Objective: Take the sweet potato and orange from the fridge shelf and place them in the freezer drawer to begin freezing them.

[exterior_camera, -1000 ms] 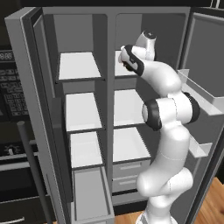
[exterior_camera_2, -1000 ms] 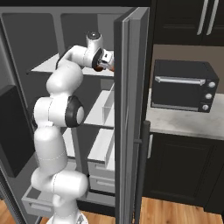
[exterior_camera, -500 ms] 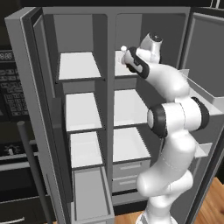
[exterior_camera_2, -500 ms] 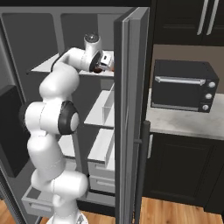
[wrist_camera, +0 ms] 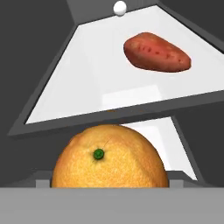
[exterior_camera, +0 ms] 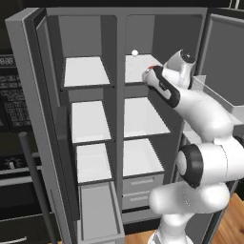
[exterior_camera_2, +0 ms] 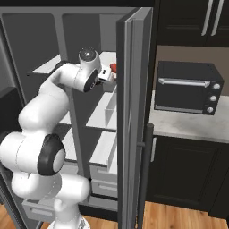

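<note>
The orange [wrist_camera: 109, 157] fills the bottom of the hand view, right up against my hand. It hangs in front of the shelf's front edge, off the shelf. My gripper [exterior_camera: 150, 76] is at the front of the top right fridge shelf [exterior_camera: 138, 66], shut on the orange; its fingertips are hidden. The sweet potato [wrist_camera: 157, 52], reddish and oblong, lies further back on that shelf [wrist_camera: 87, 87]. The freezer drawer [exterior_camera: 97, 214], long, narrow and grey, stands pulled open at the bottom left of the fridge.
A tiny white ball [exterior_camera: 135, 53] sits at the back of the top shelf. The open right fridge door [exterior_camera_2: 134, 112] stands close beside my arm. A black toaster oven [exterior_camera_2: 188, 87] is on the counter to the right. Two shorter drawers [exterior_camera: 143, 183] sit under the right shelves.
My hand has drawn a little back and down from the top shelf with the orange in it. My elbow has sunk down and back.
</note>
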{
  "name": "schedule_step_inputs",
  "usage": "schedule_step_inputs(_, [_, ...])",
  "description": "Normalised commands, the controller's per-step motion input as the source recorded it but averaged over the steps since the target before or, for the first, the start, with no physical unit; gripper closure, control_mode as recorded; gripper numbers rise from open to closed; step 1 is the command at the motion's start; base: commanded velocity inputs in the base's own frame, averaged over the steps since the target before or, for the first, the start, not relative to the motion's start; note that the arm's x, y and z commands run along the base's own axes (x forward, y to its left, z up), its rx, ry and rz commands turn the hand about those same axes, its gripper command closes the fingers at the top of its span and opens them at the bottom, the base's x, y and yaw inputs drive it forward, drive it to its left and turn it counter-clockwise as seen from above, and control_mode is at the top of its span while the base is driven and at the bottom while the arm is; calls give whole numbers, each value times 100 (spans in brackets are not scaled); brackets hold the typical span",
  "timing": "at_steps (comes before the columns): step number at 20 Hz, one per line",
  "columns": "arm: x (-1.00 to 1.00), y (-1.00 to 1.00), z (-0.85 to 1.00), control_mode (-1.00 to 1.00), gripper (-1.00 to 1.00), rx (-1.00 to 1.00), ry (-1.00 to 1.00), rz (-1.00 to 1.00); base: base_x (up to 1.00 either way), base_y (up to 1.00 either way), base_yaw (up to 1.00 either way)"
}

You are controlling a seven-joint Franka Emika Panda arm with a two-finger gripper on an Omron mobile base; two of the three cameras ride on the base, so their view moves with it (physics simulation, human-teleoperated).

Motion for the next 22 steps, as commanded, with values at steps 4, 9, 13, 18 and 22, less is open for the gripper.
schedule_step_inputs(4, [-100,0,5,-100,100,0,6,0,0,0,0])
schedule_step_inputs(9, [-100,0,-13,-100,100,-5,24,0,0,0,0])
schedule_step_inputs(13, [-100,0,-63,-100,100,-13,37,0,0,0,0])
schedule_step_inputs(18, [-76,1,-54,-100,100,-16,15,12,0,0,0])
schedule_step_inputs(22, [-3,0,-2,-100,100,-2,0,2,0,0,0])
